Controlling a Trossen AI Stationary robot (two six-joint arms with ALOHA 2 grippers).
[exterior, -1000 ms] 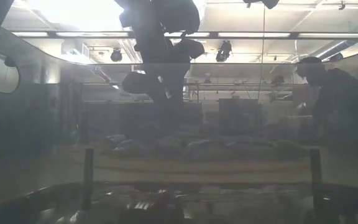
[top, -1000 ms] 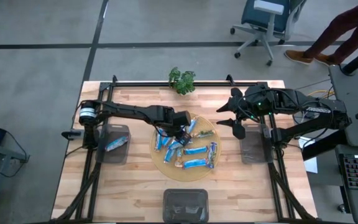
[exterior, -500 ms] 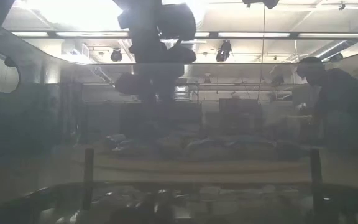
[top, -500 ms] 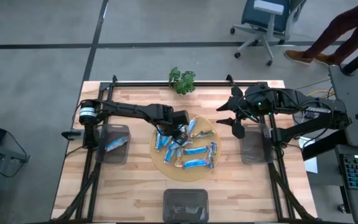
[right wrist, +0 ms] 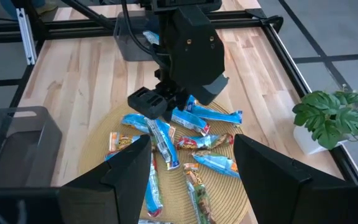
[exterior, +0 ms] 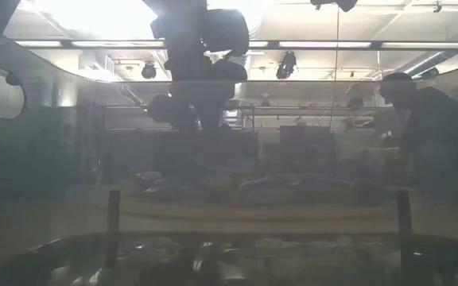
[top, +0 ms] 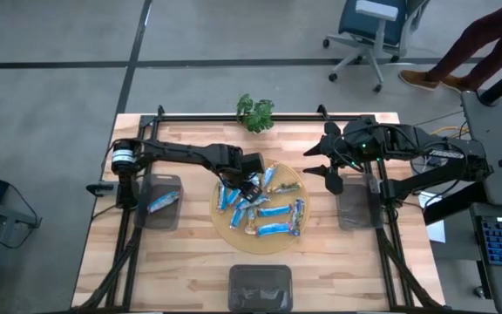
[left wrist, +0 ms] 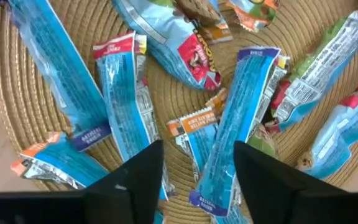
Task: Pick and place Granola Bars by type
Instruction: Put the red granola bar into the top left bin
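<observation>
- Granola Bars are lying heaped on a round woven mat mid-table; one more blue bar is sitting inside the grey bin at the table's left side.
- Left gripper is hovering low over the heap's far-left part; in its own wrist view the fingers are standing spread, straddling an orange-tipped bar, with nothing pinched.
- That wrist view is showing wrapper detail (orange, red, green markings) that the high view is not resolving.
- Right gripper is waiting above bare wood right of the mat, fingers spread and empty.
- Right wrist view is showing the left gripper from the side.
- Low view is giving only a dim silhouette of an arm over the heap, and a person in the room behind.
- Further bins: right and near edge; a small plant at the far edge.
</observation>
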